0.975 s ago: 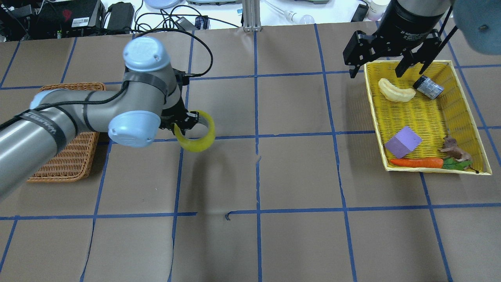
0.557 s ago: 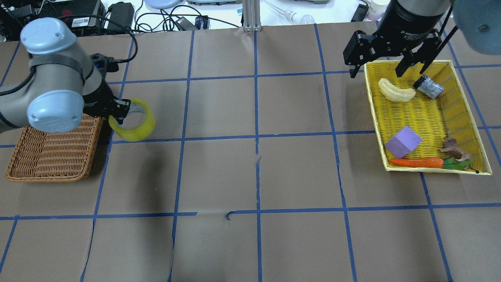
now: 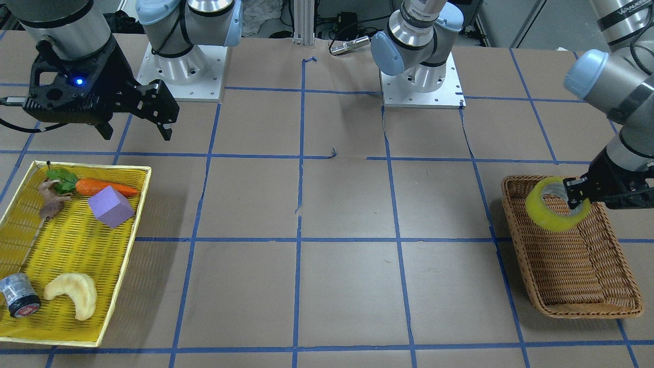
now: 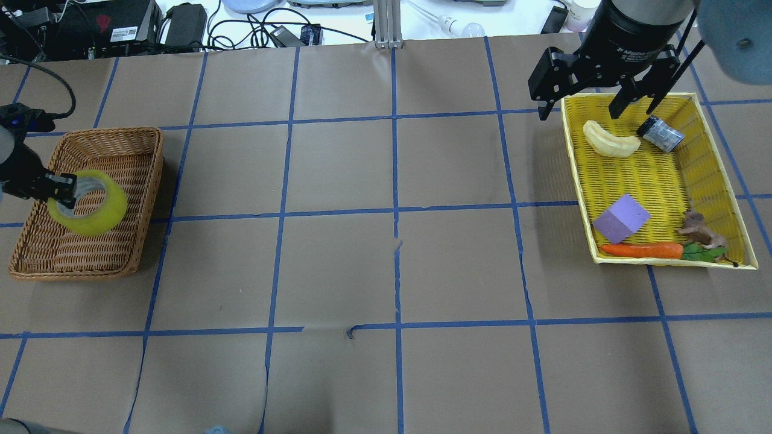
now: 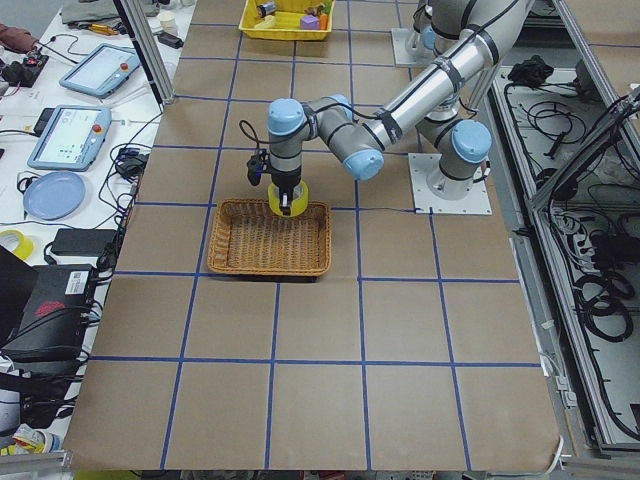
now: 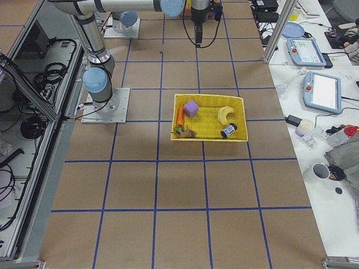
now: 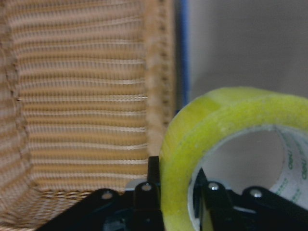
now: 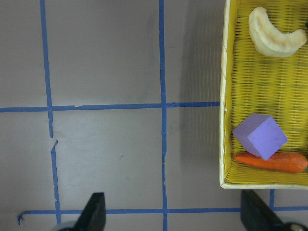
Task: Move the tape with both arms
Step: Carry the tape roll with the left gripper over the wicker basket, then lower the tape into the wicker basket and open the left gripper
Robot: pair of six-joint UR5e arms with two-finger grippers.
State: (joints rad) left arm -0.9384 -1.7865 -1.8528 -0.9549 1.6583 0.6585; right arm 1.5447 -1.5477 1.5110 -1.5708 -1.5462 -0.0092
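Observation:
The tape (image 4: 96,224), a yellow roll with a pale core, hangs over the brown wicker basket (image 4: 154,181) at the table's left end. My left gripper (image 4: 63,187) is shut on the roll's wall, one finger inside the core and one outside. The tape (image 3: 554,217) and left gripper (image 3: 580,193) also show in the front view, and the tape (image 7: 216,125) fills the left wrist view's lower right. My right gripper (image 4: 580,111) is open and empty, raised over the far left corner of the yellow tray (image 4: 657,175).
The yellow tray holds a pale peeled banana (image 4: 610,141), a grey cylinder (image 4: 660,134), a purple cube (image 4: 621,218), a carrot (image 4: 642,249) and a small toy animal (image 4: 699,229). Cables and equipment lie beyond the table's far edge.
My left arm has swung left with the tape, from the table's middle-left to over the wicker basket. The right arm has not moved.

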